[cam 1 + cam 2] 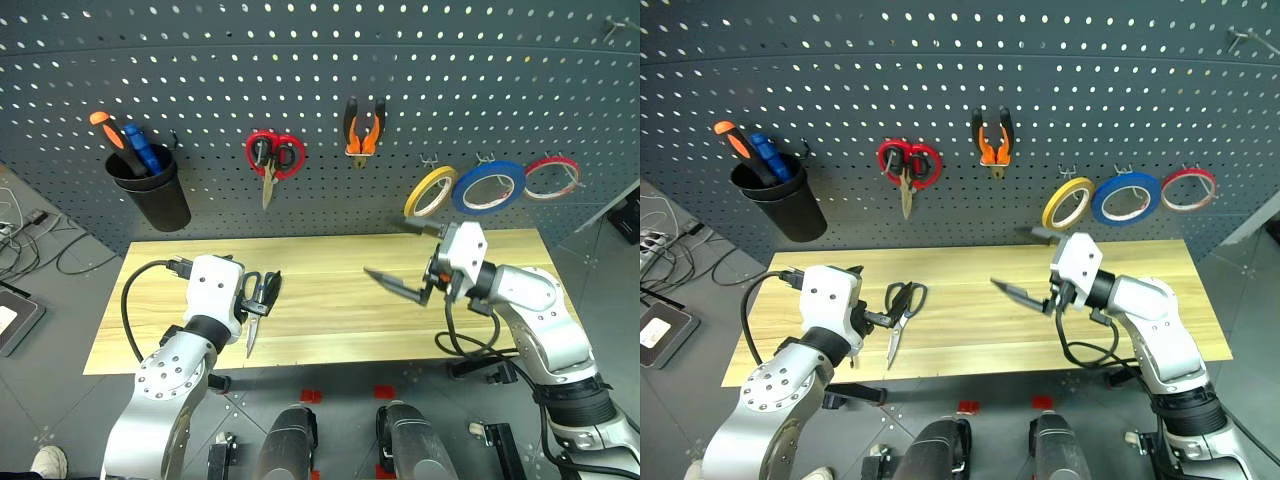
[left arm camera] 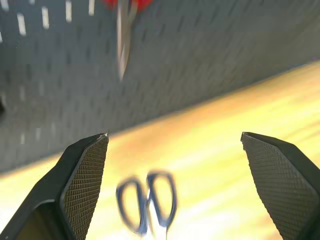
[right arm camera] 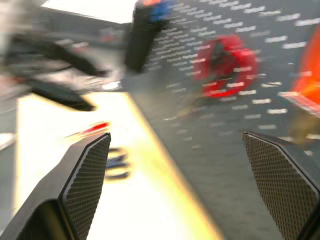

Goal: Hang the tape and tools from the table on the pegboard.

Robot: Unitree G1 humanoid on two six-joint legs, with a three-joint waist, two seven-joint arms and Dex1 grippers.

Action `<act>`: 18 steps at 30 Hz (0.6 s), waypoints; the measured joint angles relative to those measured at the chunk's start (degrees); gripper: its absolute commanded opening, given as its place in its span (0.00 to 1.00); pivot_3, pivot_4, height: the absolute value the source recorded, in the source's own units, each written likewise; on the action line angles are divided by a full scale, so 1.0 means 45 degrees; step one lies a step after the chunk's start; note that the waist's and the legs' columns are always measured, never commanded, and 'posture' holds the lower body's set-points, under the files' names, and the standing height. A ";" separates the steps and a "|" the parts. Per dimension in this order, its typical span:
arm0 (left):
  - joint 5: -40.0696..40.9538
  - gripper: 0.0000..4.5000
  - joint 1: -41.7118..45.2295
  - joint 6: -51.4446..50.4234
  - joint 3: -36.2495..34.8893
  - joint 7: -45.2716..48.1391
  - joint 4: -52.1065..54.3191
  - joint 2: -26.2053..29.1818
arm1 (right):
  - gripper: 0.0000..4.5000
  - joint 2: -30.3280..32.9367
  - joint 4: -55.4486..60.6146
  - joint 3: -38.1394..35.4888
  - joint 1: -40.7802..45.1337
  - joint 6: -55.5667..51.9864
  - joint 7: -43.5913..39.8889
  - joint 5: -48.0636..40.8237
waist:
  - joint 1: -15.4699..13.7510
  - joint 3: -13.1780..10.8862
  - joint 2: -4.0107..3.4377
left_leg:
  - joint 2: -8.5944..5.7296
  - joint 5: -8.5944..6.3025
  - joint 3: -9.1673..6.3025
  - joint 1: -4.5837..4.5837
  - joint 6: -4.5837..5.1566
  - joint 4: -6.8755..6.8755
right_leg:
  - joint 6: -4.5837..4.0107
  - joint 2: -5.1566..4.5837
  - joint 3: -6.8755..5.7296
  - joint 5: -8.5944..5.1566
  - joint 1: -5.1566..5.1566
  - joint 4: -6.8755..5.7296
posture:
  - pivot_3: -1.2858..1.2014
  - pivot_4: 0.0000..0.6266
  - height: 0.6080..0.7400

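Observation:
The dark-looped scissors (image 1: 251, 335) lie on the wooden table (image 1: 330, 310), just in front of my left gripper (image 2: 174, 137), which hangs open above them without touching. My right gripper (image 1: 384, 248) is open and empty over the middle of the table, pointing left. On the pegboard (image 1: 320, 70) the tan-yellow tape (image 1: 430, 192) and the orange-and-black pliers (image 1: 364, 127) hang from hooks. A slim red streak (image 3: 92, 129), blurred, lies on the table beyond the scissors and may be the red-handled screwdriver.
A black cup (image 1: 150, 185) on the board holds an orange and a blue screwdriver. Red-looped scissors (image 1: 274, 158), a blue tape ring (image 1: 488, 187) and a red-edged ring (image 1: 552, 176) also hang there. Cables lie on the floor at the left.

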State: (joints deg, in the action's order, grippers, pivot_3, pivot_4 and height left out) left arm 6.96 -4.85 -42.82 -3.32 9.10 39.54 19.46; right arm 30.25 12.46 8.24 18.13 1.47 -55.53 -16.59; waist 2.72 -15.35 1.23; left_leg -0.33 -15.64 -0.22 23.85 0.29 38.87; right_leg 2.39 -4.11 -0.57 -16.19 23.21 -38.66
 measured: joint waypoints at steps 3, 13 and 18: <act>-0.0307 1.00 0.0001 -0.0763 0.0076 -0.0437 -0.0693 -0.0187 | 1.00 0.0228 -0.1170 0.0381 -0.0240 0.1527 -0.1277 0.0128 | 0.0065 -0.0182 0.0033 | 0.0004 0.0000 -0.0003 -0.0004 0.0000 0.0000 | 0.0000 0.0000 -0.0005 0.0000 -0.0001 -0.0001 | 0.47 0.57 1.00; -0.0739 1.00 0.0191 -0.2379 0.0382 -0.0887 -0.2405 -0.0290 | 1.00 0.0173 -0.3269 0.1120 0.0290 0.3192 -0.2922 0.0462 | 0.0105 -0.0913 0.0046 | 0.0004 0.0002 -0.0005 -0.0001 -0.0004 0.0015 | -0.0002 -0.0035 -0.0010 0.0000 0.0011 -0.0040 | 0.47 0.65 1.00; -0.1020 1.00 0.0602 -0.2364 0.0700 -0.1053 -0.2898 -0.0395 | 1.00 0.0173 -0.3651 0.1225 0.0365 0.3243 -0.3127 0.0571 | 0.0111 -0.1168 0.0043 | 0.0002 0.0003 -0.0003 -0.0002 -0.0005 0.0015 | -0.0002 -0.0046 -0.0011 0.0001 0.0011 -0.0045 | 0.47 0.67 1.00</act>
State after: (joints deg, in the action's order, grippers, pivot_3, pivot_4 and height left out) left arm 2.37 -2.14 -53.46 -0.17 4.36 26.50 17.68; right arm 31.03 -3.97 13.75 19.77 16.06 -69.60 -14.02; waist 3.22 -20.60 1.42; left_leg -0.32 -15.63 -0.23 23.84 0.27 38.94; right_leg 2.38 -4.32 -0.62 -16.18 23.26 -38.86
